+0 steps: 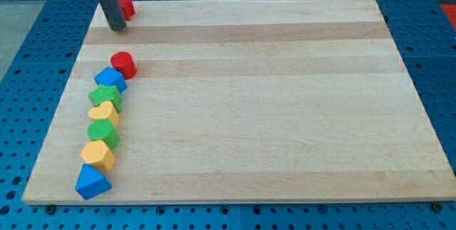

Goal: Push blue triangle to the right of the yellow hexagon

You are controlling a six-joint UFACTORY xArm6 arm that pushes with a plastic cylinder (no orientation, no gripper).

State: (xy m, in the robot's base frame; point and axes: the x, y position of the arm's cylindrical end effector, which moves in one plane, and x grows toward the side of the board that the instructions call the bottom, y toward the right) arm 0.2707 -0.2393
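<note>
Resting my tip [117, 26] far above the yellow hexagon [98, 155], no fingers to hold anything; blue triangle [92, 182] touches just below it, unpushed.

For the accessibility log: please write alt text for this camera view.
My tip rests near the wooden board's top-left corner beside a red block, just above a left-edge column: red cylinder, blue block, green block, yellow block, green block, yellow hexagon, blue triangle.

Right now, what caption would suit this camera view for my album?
My tip beside a red block, far from the blue triangle below the yellow hexagon.
</note>
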